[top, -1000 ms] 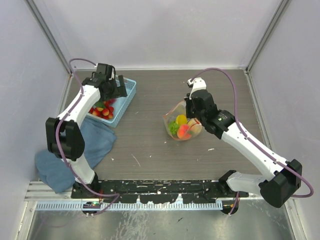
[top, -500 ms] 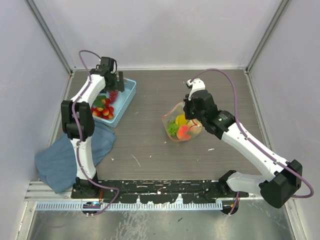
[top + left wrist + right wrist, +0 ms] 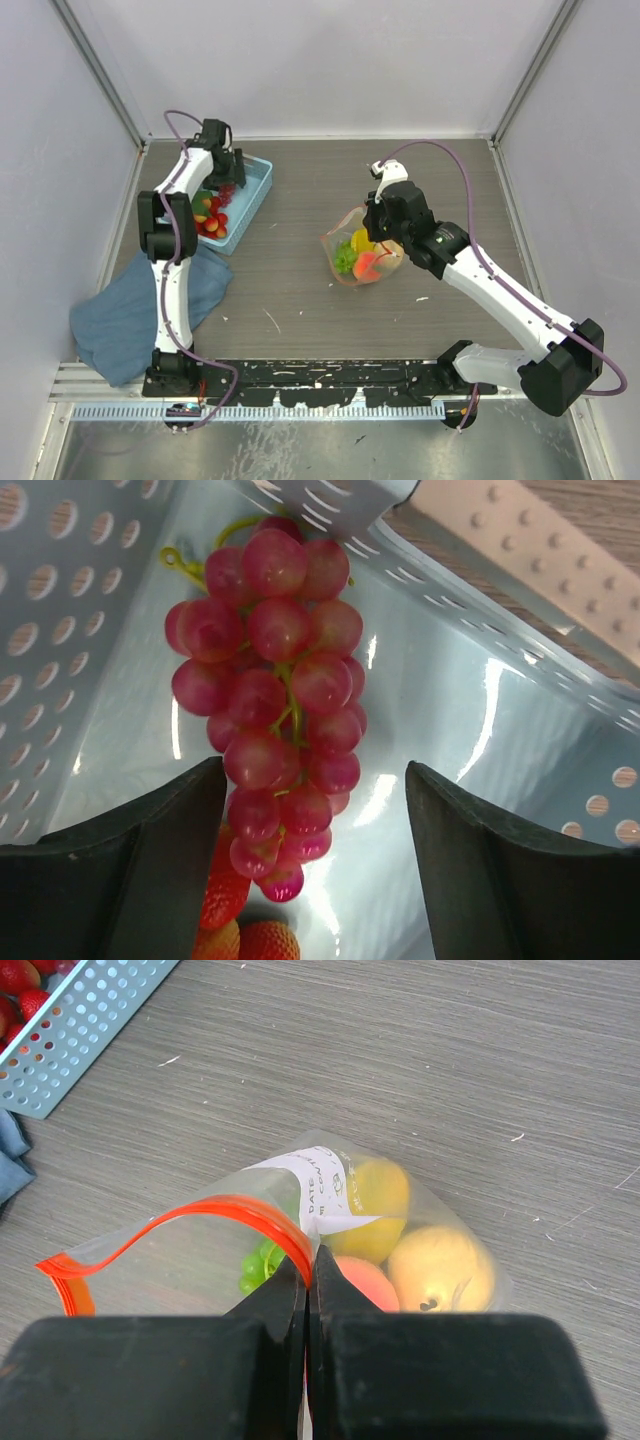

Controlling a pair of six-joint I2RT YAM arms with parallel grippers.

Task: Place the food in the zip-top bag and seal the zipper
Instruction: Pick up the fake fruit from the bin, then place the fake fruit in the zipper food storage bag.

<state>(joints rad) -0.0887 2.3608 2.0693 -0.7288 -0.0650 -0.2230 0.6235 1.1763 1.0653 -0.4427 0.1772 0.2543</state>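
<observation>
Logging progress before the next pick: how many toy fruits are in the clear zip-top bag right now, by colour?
Yellow toy fruits: 2
Orange-pink toy peach: 1
Green toy grape bunch: 1
Total: 4 showing through the clear crinkly zip-top bag

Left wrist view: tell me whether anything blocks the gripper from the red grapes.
Nothing visible does. The open left gripper hangs over the red grapes, which lie uncovered in the basket, its walls off to the sides.

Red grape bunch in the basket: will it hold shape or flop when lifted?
Probably floppy: the grape bunch is many small round grapes on thin green stems, so it may sag and swing. Its glossy skins could slip in a light pinch.
</observation>
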